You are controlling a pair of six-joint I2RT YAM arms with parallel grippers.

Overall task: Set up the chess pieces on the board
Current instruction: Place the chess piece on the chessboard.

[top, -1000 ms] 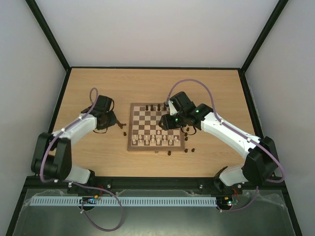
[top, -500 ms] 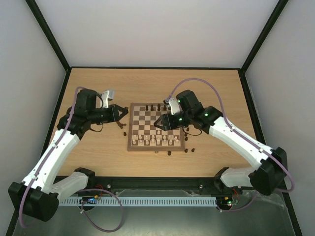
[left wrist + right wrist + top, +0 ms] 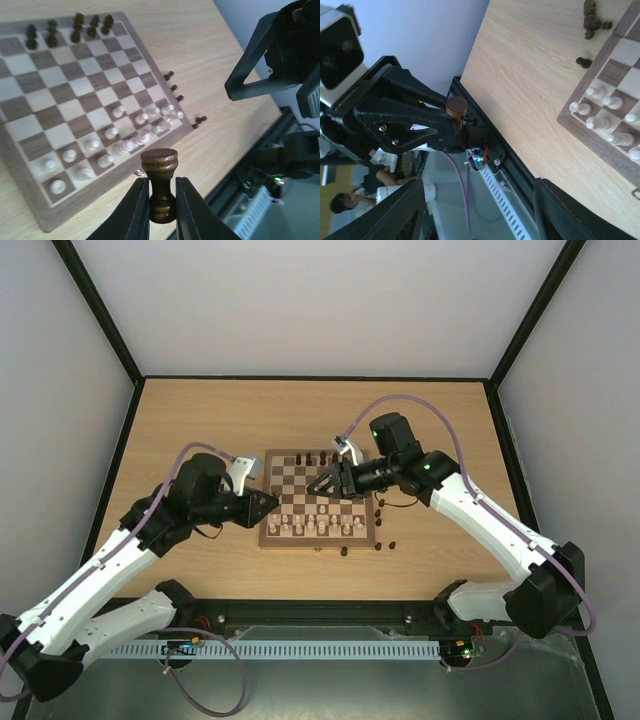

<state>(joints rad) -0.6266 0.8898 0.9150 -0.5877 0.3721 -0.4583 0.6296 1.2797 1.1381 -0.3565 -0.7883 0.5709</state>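
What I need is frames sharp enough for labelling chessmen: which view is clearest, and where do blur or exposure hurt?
Left wrist: clearest, the held dark piece and board crisp. Right wrist: its own fingers are dark blurs, pale pieces washed bright. Top external: evenly lit, dark chessmen too tiny to tell apart.

Bright even light, faint soft shadows, overhead view sharp, wrist-view backgrounds slightly blurred

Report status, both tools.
Left tool shut on dark piece, at left edge of board. Right tool open, empty, above board. Cream pieces crowd near rows.
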